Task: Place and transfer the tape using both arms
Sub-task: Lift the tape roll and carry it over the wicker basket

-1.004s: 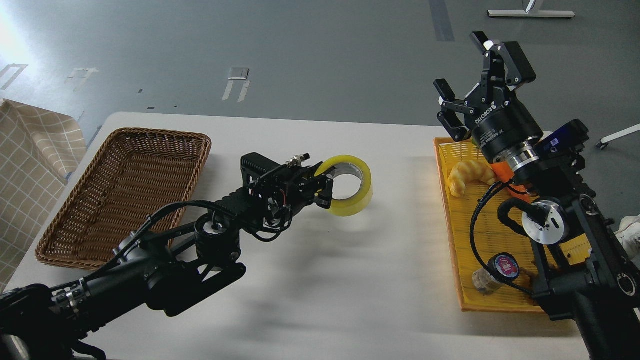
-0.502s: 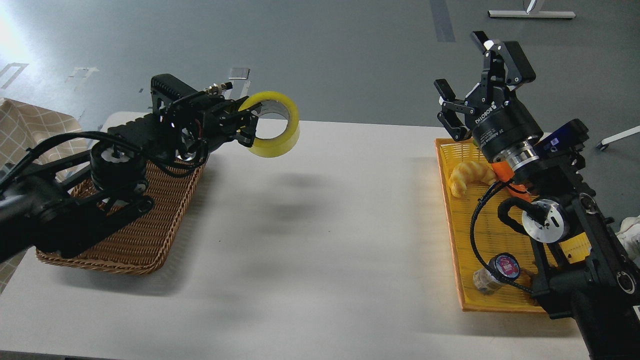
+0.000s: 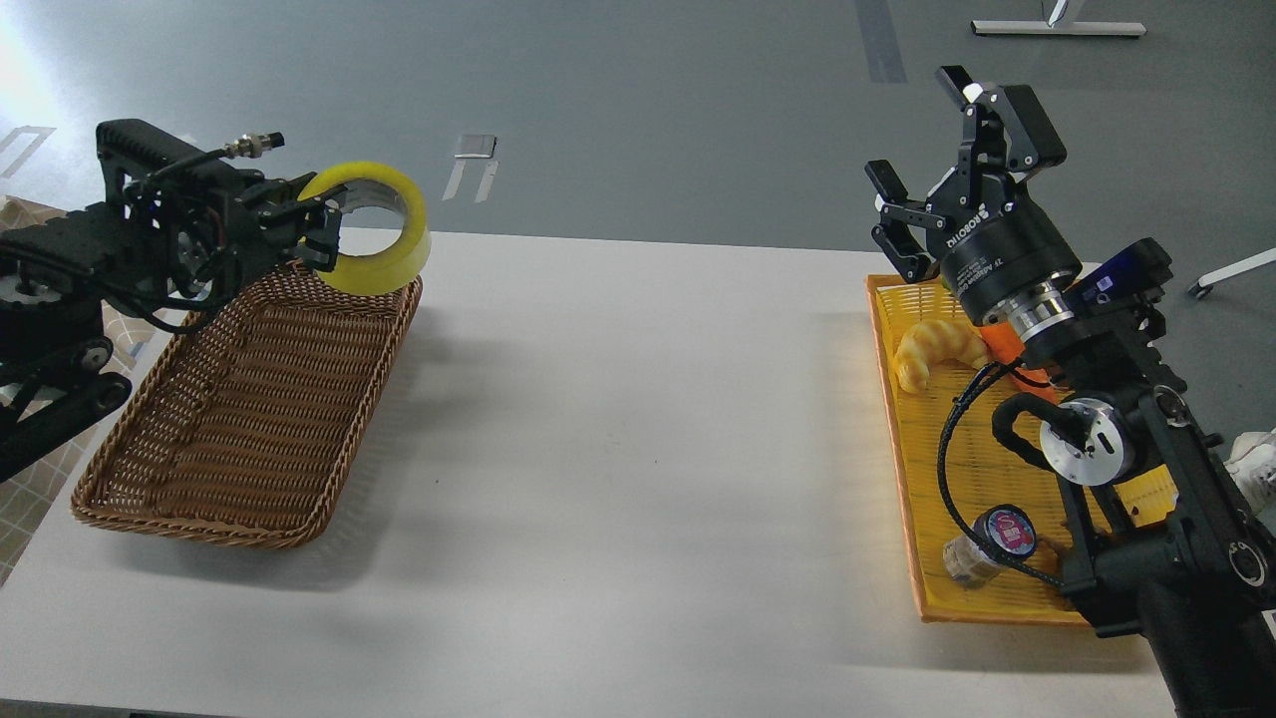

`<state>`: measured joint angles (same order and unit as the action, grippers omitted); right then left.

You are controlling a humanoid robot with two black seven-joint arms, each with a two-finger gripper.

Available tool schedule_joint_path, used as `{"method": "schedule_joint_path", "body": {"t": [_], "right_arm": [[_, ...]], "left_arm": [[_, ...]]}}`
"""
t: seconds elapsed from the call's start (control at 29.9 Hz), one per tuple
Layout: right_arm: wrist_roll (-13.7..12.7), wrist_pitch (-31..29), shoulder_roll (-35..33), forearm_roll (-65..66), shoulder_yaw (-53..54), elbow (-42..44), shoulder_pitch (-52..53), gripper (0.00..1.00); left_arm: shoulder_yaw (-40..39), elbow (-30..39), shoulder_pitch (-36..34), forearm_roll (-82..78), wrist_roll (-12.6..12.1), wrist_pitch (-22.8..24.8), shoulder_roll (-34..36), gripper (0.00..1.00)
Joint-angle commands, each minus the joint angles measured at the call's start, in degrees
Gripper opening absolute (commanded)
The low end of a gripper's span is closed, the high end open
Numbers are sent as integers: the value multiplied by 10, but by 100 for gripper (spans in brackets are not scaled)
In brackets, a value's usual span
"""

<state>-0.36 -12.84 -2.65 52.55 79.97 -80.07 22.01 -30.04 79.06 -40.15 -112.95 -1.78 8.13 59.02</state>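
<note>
The yellow tape roll [image 3: 384,249] hangs in the air over the far right corner of the brown wicker basket [image 3: 229,419]. My left gripper [image 3: 321,231] is shut on the roll's left wall, one finger inside the ring. My left arm comes in from the left edge above the basket. My right gripper [image 3: 942,150] is open and empty, raised above the far end of the yellow tray [image 3: 912,469] at the right.
The yellow tray holds a croissant [image 3: 937,349], an orange object partly hidden by my right arm, and a small jar with a dark round lid [image 3: 987,543]. A checked cloth [image 3: 40,479] lies left of the basket. The white table [image 3: 618,449] lies between basket and tray.
My left gripper has carried the tape up and to the left, from the middle of the table to above the basket's far corner. The right arm has not moved.
</note>
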Motion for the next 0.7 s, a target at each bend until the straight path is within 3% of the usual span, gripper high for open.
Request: {"method": "schedule_joint_path", "body": {"t": [0.0, 0.17, 0.3, 0.43, 0.5, 0.67], "right_arm": [[0, 0, 0, 1, 0, 1, -1, 100], [0, 0, 0, 3, -3, 3, -1, 100], [-10, 0, 0, 3, -3, 3, -1, 100], [-15, 0, 0, 3, -3, 4, -1, 100], [-16, 0, 0, 4, -3, 4, -2, 100], [-16, 0, 1, 4, -3, 4, -2, 100]], "left_arm": [[0, -35, 29, 1, 27, -36, 15, 3], [0, -89, 84, 51, 63, -102, 9, 4], [1, -132, 130, 112, 69, -147, 4, 4], [2, -160, 142, 115, 92, -153, -16, 4], [2, -175, 145, 114, 117, -153, -26, 4], [2, -183, 153, 113, 123, -164, -27, 5]]}}
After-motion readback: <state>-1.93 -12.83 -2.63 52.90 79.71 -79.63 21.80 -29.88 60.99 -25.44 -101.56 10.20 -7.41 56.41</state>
